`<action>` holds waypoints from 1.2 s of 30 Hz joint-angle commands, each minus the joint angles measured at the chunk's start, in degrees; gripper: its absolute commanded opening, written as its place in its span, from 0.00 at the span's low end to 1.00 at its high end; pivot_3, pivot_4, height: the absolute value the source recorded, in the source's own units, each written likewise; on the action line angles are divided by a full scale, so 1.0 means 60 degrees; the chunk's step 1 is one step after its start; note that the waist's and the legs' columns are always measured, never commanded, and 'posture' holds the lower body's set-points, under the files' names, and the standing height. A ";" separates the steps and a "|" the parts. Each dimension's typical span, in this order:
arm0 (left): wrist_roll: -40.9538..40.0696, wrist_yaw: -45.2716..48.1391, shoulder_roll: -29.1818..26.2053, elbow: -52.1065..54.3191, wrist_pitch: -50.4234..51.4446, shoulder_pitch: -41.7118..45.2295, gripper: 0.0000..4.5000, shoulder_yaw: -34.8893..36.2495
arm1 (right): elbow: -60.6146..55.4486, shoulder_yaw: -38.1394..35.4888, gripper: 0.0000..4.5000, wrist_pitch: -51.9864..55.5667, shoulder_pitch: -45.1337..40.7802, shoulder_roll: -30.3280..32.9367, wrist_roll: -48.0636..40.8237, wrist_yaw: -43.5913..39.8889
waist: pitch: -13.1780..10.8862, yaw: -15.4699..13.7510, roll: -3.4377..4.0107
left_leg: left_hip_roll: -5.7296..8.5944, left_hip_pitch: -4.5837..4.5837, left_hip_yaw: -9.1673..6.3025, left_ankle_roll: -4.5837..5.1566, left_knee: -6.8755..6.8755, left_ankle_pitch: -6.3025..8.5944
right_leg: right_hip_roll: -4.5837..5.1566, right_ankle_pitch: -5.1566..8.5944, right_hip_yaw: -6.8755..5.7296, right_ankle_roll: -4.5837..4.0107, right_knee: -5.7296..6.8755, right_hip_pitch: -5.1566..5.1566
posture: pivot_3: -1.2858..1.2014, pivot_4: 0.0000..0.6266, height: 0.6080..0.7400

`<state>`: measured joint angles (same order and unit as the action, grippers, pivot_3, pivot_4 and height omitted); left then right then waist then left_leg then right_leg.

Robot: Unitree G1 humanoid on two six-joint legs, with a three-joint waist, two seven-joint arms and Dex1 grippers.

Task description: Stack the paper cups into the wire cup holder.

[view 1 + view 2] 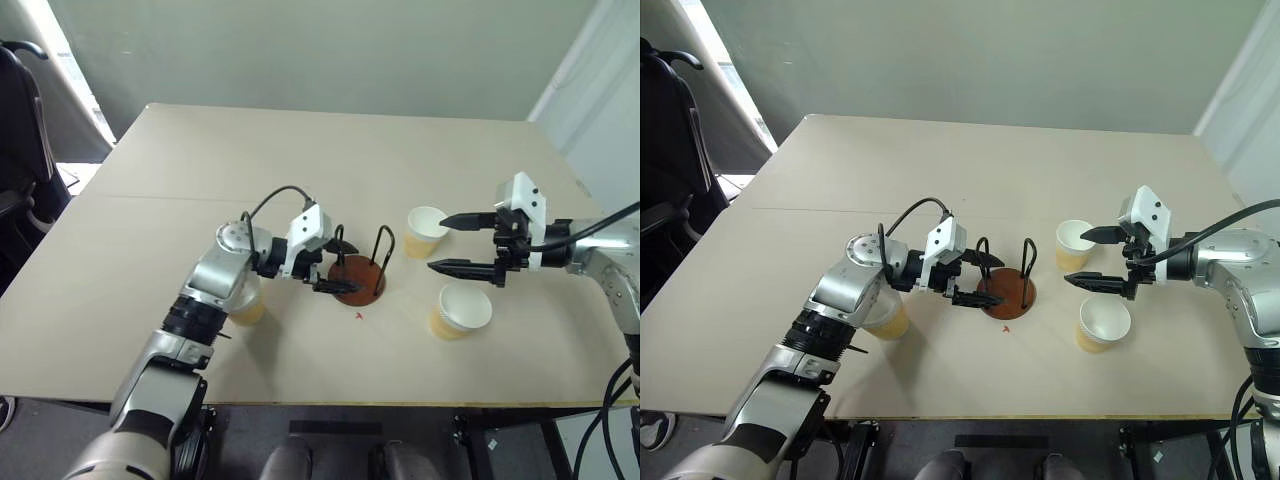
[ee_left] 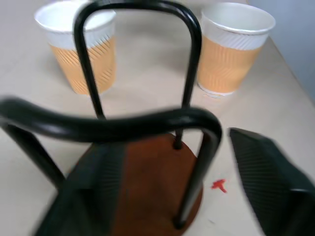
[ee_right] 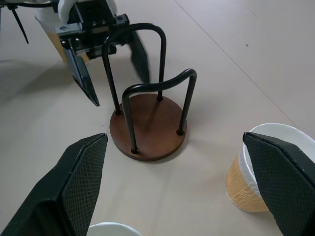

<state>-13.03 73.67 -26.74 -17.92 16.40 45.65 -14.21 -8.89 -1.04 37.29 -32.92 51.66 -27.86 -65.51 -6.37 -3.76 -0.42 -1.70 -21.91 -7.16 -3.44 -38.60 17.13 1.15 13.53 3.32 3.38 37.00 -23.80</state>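
The left arm reaches in from the near left edge of the table, elbow bent, its forearm crossing toward the middle and the wrist turned so the left gripper points sideways to the robot's right and slightly down. Its 2 black fingers stand apart, one on each side of the near wire loop of the cup holder, with nothing between them but that loop; in the right wrist view the fingers flank the loop without clearly touching it. The cup holder stands upright near the table's centre, its round reddish-brown base flat on the surface and its 2 black wire loops rising from it, no cup inside. A small red mark lies on the table just in front of the base.

The right arm comes in from the right, forearm roughly level, and the right gripper points toward the holder and a little down. Its fingers are spread wide and hold nothing, hanging above the table between 2 of the paper cups: the far cup stands upright just beyond the upper finger, and the near cup stands upright just below the lower finger.

The 3rd cup stands upright on the left, partly hidden under the left forearm, well apart from the holder
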 commanded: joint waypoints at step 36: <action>0.0288 -0.0105 -0.1022 -0.0136 -0.0963 0.0401 0.99 0.0669 | 0.3823 0.2017 1.00 -0.3893 -0.2034 -0.1070 0.3952 0.0477 | 0.0000 0.0051 0.0001 | -0.0007 -0.0001 -0.0035 0.0008 0.0004 0.0005 | 0.0003 -0.0003 0.0007 0.0003 -0.0003 -0.0010 | 0.52 0.24 1.00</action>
<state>-10.94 73.35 -32.55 -20.35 11.02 47.60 -11.68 13.57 10.79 16.47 -43.66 45.09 -5.71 -62.86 -6.37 -3.45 -0.41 -1.74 -21.91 -7.37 -3.39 -38.56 17.15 1.16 13.52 3.36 3.40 36.98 -23.87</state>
